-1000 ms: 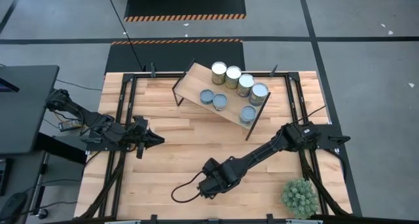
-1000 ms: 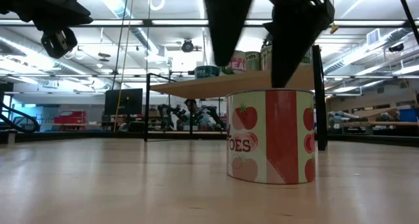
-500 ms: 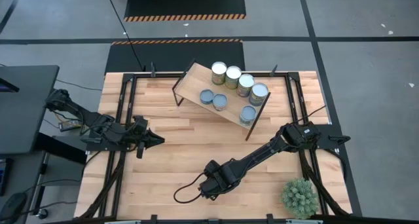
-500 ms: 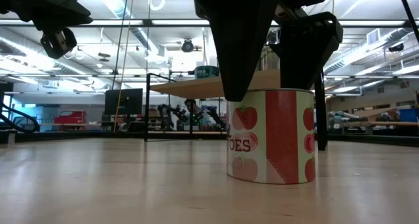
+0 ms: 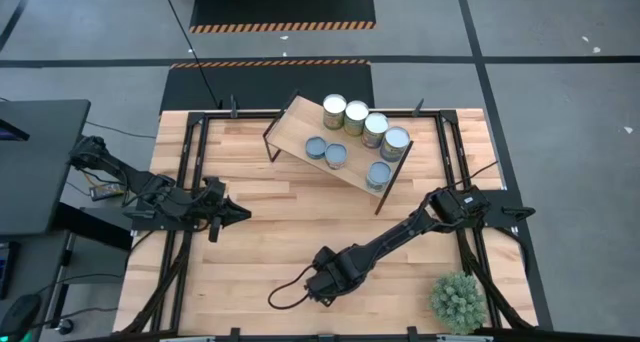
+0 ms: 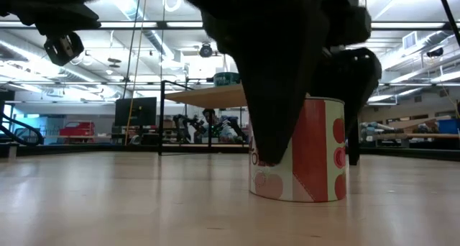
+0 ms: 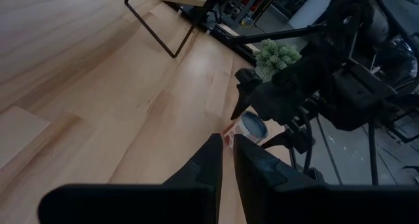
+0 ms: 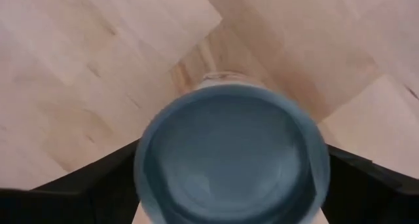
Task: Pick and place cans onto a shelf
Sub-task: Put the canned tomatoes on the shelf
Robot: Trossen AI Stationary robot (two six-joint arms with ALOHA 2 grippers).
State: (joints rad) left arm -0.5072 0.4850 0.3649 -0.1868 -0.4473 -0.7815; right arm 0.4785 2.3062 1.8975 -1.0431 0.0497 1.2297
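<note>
Standing upright on the plank tabletop (image 5: 270, 232) near its front edge is a small round tin with a blue-grey top and a red-and-white tomato label (image 6: 310, 151), and the right gripper (image 5: 318, 290) is lowered over it from above. In the right wrist view the tin's top (image 8: 230, 160) fills the gap between the two dark fingers (image 8: 78, 188), which are spread wide on either side of it; whether they touch its wall cannot be told. Seven more round metal tins (image 5: 360, 132) sit on the light wooden rectangular shelf (image 5: 297, 128), set askew on thin dark legs at the table's far side: four wider ones with pale tops in a row along its back edge, three smaller blue-grey ones in front. A spiky green potted plant (image 5: 458, 300) stands at the near right corner. The left gripper (image 5: 232, 213) hovers over the table's left side, well apart from the tin, its fingers (image 7: 256, 164) nearly closed and holding nothing.
</note>
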